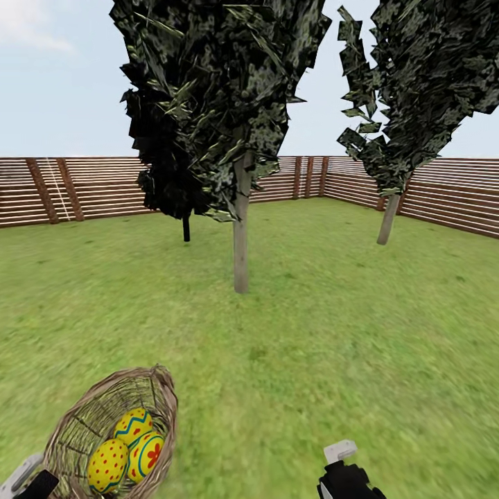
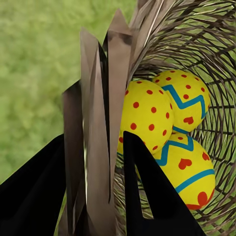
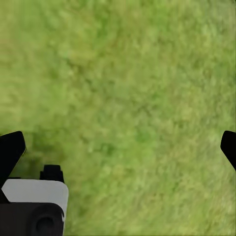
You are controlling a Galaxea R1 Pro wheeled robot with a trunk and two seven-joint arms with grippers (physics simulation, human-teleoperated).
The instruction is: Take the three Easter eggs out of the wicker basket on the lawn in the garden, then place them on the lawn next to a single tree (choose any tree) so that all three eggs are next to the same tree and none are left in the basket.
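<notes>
Now left gripper (image 2: 93, 191) astride wicker basket (image 2: 105, 98) rim, eggs (image 2: 147, 115) beside

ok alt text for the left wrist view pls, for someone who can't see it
The left end effector straddles the rim of the wicker basket, one dark finger outside it and one inside. Three Easter eggs, yellow with red dots, blue zigzags and red hearts, lie together in the basket, with blurred green lawn beyond.

No readable text, label, brand, number or sign appears on anything.
</notes>
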